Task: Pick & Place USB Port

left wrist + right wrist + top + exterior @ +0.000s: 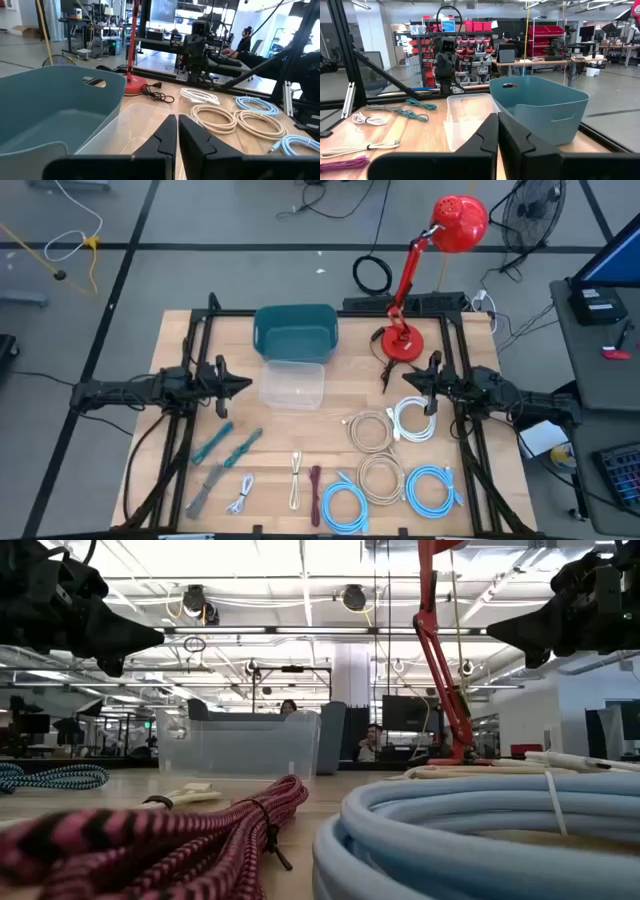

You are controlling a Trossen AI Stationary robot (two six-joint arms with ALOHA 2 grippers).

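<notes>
Both grippers hang above the bench with fingers pressed together and nothing between them. On its own side, the left gripper (243,386) points toward the middle, its tips just beside the clear plastic tub (292,385). The right gripper (405,380) mirrors it from the opposite side, pointing inward near the red lamp's base (400,343). Each arm stretches out level from the bench's outer edge, wrist straight; in the low view both show as dark shapes well above the wood.

On the bench (340,350), a pale wooden top inside a black frame, a teal bin (295,330) stands at the far middle with the clear plastic tub touching its near side. The cables lie along the near half. On the left side are two teal cords (226,442), a grey cord (207,490) and a small white cord (241,496). Toward the middle lie a cream cord (295,479) and a maroon braided cord (315,493). On the right side sit beige coils (375,455), a white coil (414,420) and light-blue coils (432,486). Which of these carries the USB plug cannot be made out.

Around the bench the floor is grey, with loose wires and a fan (533,210). Beyond it the room is an open workshop with shelving, desks, monitors and seated people (245,37).
</notes>
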